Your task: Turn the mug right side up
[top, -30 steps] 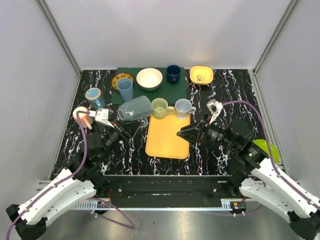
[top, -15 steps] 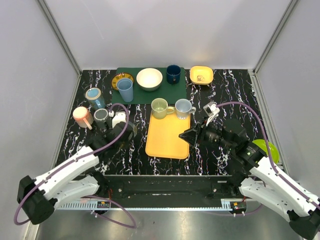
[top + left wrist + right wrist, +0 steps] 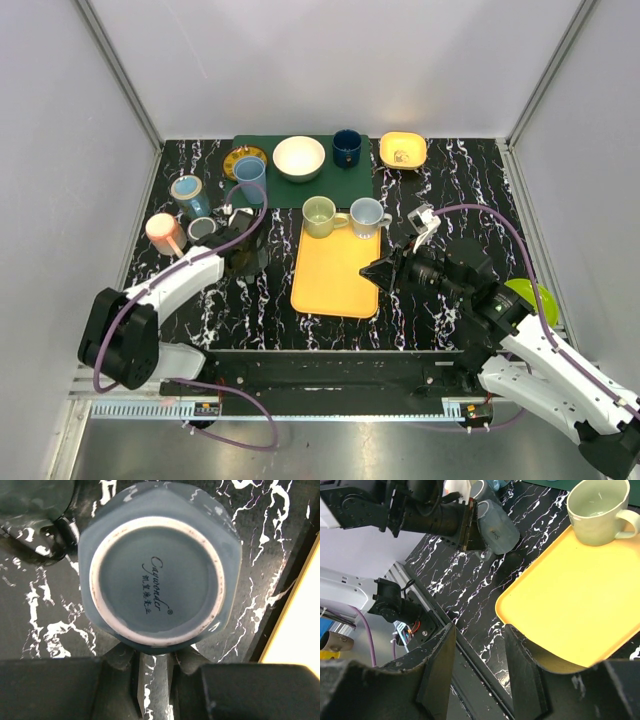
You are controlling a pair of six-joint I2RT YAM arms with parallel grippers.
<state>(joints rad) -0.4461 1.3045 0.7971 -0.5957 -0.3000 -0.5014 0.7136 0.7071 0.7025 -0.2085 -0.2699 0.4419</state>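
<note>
Mostly hidden overhead, grey mug (image 3: 155, 575) base-on, handle unseen

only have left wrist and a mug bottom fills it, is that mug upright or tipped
observer: tipped, right wrist shows the grey mug tilted on its side at the left gripper, not standing
operator: where's the right arm
observer: right gripper is open and empty above the yellow tray, at its right edge
operator: tray clear?
observer: no, a green mug and a pale blue mug stand upright at its far end
</note>
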